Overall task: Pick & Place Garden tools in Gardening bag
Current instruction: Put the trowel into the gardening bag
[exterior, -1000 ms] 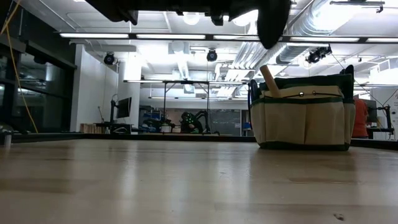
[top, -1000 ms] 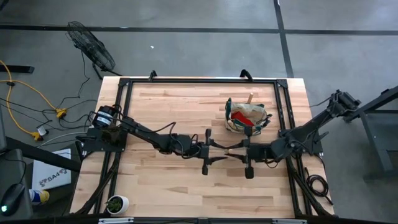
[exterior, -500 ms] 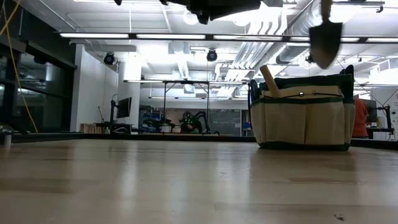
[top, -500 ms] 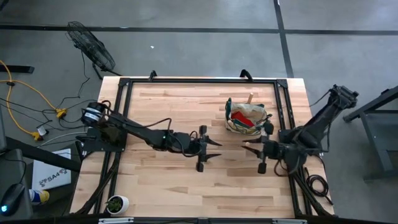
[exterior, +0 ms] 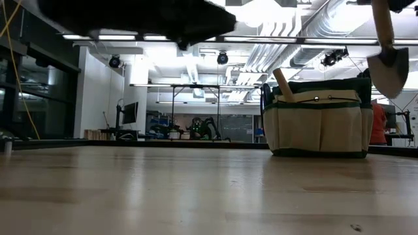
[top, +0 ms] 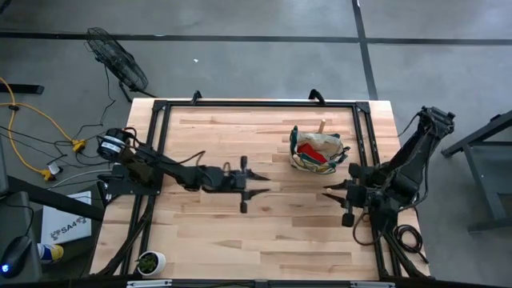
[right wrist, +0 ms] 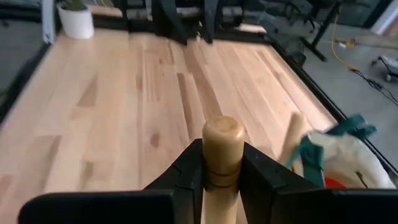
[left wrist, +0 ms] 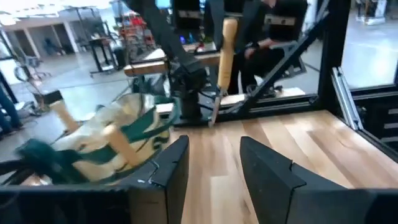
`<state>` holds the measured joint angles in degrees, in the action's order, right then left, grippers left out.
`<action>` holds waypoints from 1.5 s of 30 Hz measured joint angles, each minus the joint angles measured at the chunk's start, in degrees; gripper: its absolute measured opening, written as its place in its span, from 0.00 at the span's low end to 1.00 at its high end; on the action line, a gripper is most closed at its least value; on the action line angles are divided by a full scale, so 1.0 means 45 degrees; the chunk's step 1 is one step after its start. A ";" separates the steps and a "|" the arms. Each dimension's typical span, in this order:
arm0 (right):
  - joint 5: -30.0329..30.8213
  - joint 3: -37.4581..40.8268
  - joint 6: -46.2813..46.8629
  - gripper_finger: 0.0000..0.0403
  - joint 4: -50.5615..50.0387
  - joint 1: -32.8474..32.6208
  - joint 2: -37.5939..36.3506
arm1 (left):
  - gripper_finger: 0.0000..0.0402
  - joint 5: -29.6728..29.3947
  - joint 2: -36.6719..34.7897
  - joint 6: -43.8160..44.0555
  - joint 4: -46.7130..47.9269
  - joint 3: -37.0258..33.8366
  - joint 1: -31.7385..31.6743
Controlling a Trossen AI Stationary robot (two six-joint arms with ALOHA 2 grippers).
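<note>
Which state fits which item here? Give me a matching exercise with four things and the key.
Things:
1. left gripper
2. right gripper
3. trowel
4. gardening bag

States:
A. hangs in the air, blade down
B. stands on the table, a wooden handle poking out
C. open, empty
D. shut on a wooden handle

Pairs: 1-C, 2-D, 3-A, 4-B

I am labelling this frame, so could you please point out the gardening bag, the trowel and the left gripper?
gardening bag (exterior: 318,127), low view, on its beige front panel.
trowel (exterior: 389,68), low view, on its metal blade.
left gripper (top: 258,182), high view, between its fingertips.
</note>
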<state>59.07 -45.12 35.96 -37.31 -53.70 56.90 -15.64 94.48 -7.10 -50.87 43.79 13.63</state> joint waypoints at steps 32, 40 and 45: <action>-0.2174 0.0000 -0.3660 0.15 -0.0846 0.1900 -0.1678 | 0.28 0.1187 -0.1396 -0.0048 -0.3758 -0.2931 -0.0795; -0.3733 0.0000 -0.5415 0.15 -0.0070 0.3273 -0.1983 | 0.28 0.2667 -0.2667 0.1061 -0.3771 -0.4050 -0.1912; -0.5055 0.0000 -0.6481 0.15 0.0562 0.4220 -0.2006 | 0.28 0.2726 -0.3360 0.1217 -0.3761 -0.4827 -0.1943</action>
<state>36.32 -45.12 6.80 -34.79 -34.71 47.88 -3.38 79.36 -1.62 -67.80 22.06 4.89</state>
